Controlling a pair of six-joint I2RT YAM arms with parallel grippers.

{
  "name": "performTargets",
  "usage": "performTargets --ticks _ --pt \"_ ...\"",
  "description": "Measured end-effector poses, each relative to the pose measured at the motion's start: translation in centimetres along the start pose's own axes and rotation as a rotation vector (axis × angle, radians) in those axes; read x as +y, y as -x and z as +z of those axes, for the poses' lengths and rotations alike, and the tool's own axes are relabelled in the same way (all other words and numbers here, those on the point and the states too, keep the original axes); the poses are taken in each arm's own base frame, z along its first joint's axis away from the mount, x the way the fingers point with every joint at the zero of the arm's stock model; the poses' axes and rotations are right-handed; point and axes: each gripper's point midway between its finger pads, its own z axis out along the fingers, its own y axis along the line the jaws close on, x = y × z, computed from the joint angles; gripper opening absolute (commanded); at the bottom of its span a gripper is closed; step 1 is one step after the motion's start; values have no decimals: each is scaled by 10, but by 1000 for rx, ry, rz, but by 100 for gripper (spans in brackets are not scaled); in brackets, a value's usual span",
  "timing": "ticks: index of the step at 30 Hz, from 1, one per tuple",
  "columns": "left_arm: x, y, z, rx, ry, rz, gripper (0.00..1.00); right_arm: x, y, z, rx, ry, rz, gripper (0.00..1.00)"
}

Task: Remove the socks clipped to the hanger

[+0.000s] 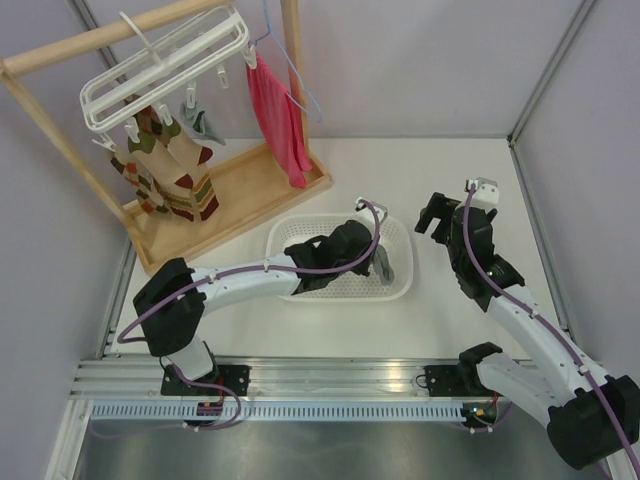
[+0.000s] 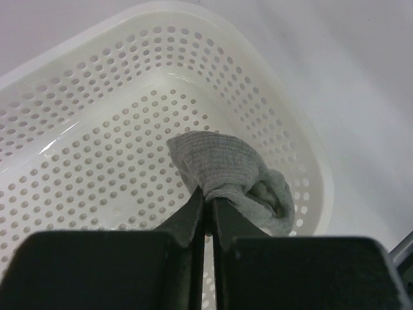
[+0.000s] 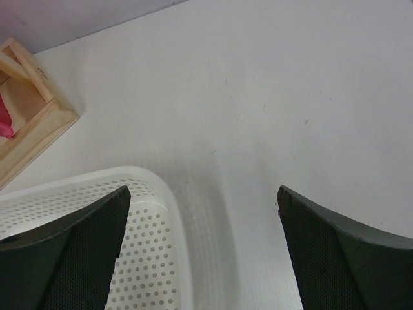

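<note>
Over the basket (image 2: 97, 84) the left gripper (image 2: 208, 197) pinches a grey sock (image 2: 222, 165), due for release next; beside it, the right gripper (image 3: 202, 194) hangs spread.

Count taken at the bench (image 1: 320, 325).

- Wooden rack (image 1: 250, 185): one.
- White clip hanger (image 1: 165, 65): one.
- Blue wire hanger (image 1: 296, 72): one.
- Red cloth (image 1: 278, 115): one.
- White mesh basket (image 1: 405, 280): one.
- Argyle socks (image 1: 190, 185): at least three on the clips; they overlap, so no firm figure.
- Grey-green socks (image 1: 203, 124): two, one clipped up, the other (image 2: 222, 161) over the basket.
- Arms (image 1: 240, 280): two, with one end effector each, left (image 2: 208, 201) and right (image 3: 202, 194).
</note>
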Motion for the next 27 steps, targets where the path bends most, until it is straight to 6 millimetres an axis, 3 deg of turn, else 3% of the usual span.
performTargets --ticks 1,2,3,5,6,20,27 --pt "0 0 0 1 1 1 18 1 0 0 2 5 1 98" --pt "-1 0 0 0 0 2 54 1 0 0 3 7 2 98" --pt "-1 0 0 -1 -1 3 70 1 0 0 4 7 3 98" --pt "-3 3 1 -7 -5 -2 83 1 -1 0 5 9 4 98" --pt "-4 4 2 -11 -8 -6 100 1 -1 0 7 11 5 98" --pt "-10 4 1 -24 -12 -4 100 0 -5 2 25 28 11 98" --pt "-6 7 -42 -105 -17 27 100 1 -8 2 33 40 18 98"
